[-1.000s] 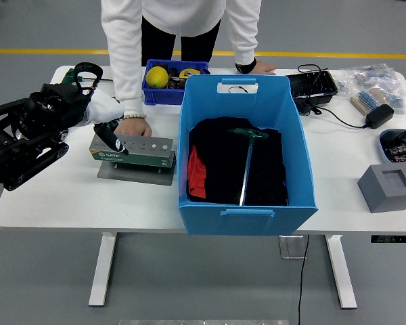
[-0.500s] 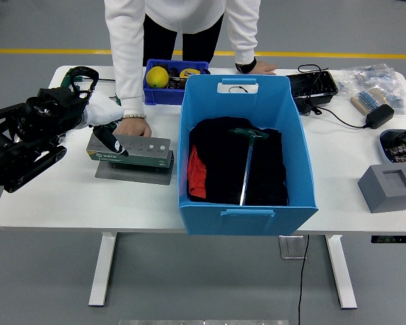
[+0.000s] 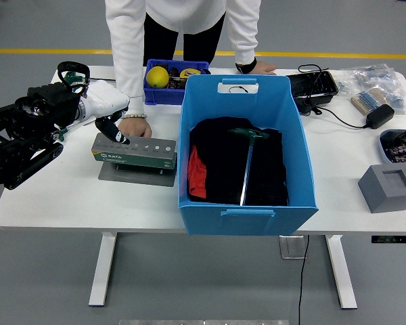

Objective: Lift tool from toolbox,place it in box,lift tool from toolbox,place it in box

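Note:
The toolbox [image 3: 139, 154], a grey-green block with holes along its top, stands on a grey plate [image 3: 137, 175] left of the big blue box [image 3: 247, 212]. My left hand [image 3: 112, 130], white with black digits, hangs over the toolbox's left end and touches its top. Whether it holds a tool is hidden. A person's hand [image 3: 134, 126] rests against the back of the toolbox. In the blue box a T-handle tool [image 3: 247, 161] lies on black cloth [image 3: 220, 162] beside a red item [image 3: 197, 173]. My right arm is out of view.
A small blue bin [image 3: 164, 89] with a yellow ball and tape stands behind the toolbox. At the right are a black tray [image 3: 313, 87], a power adapter [image 3: 378, 115] with cable, a grey block [image 3: 388, 187] and brushes [image 3: 369, 100]. The person's other hand [image 3: 256, 67] leans on the far edge.
My left hand has risen a little and drawn back toward the far side over the toolbox's left end. The toolbox has shifted slightly to the right. The person's hand stays on it.

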{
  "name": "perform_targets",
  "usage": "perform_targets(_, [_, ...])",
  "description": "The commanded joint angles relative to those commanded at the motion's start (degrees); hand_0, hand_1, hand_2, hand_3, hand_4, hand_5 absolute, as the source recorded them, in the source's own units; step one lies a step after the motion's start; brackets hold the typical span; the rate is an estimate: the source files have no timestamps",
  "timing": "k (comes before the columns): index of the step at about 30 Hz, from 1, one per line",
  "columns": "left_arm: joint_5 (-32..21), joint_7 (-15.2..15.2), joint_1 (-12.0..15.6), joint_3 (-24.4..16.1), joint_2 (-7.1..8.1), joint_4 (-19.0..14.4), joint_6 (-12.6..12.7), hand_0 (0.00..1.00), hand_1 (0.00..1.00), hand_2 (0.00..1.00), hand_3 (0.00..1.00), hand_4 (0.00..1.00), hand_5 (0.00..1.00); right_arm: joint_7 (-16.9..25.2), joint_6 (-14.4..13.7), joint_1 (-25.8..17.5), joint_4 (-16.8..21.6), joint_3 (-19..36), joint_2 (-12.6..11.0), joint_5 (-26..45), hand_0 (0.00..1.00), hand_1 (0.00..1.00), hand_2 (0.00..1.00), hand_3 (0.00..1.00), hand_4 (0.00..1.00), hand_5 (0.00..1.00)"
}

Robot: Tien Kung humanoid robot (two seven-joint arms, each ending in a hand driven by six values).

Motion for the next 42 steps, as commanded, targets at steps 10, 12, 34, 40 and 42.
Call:
perform_targets(10, [-0.7,-2.76,1.19,-7.31,1.47,-2.51,2.76,0.145,0.002,0.002,0.032,0.866,0.498,-0.05,0.1,-0.04,-0.08,0.17,0.0,-0.1,0.672,0.664,0.729,0.563,0.788,0.673])
perform_targets(12, [-0.67,-2.93,1.48,-9.43,1.93,-4.11,2.78,0.145,0.002,0.002,0.032,0.866,0.498,-0.09,0.12,-0.06,-0.1,0.31,0.01,-0.31,0.672,0.664,0.729,0.563,0.788,0.673])
perform_targets(34, [-2.66,-0.38,4.03,-22.49,-2.44,-23.56,3.32,0.144,0.002,0.002,0.029,0.809,0.471,-0.25,0.1,-0.01,-0.17,1.36,-0.05,-1.52,0.673,0.664,0.73,0.564,0.788,0.672])
perform_targets(40, [-5.62,-1.25,4.46,-17.86,-8.72,-22.21,4.28,0.147,0.002,0.002,0.035,0.791,0.467,-0.59,0.19,0.62,-0.18,2.57,-0.29,-3.35,0.675,0.664,0.729,0.564,0.789,0.672])
perform_targets(42, [-6.99,-1.65,4.54,-15.96,-10.12,-20.93,4.79,0.147,0.002,0.002,0.035,0.791,0.467,-0.66,0.16,0.85,-0.18,3.23,-0.39,-3.95,0.675,0.664,0.729,0.564,0.789,0.672])
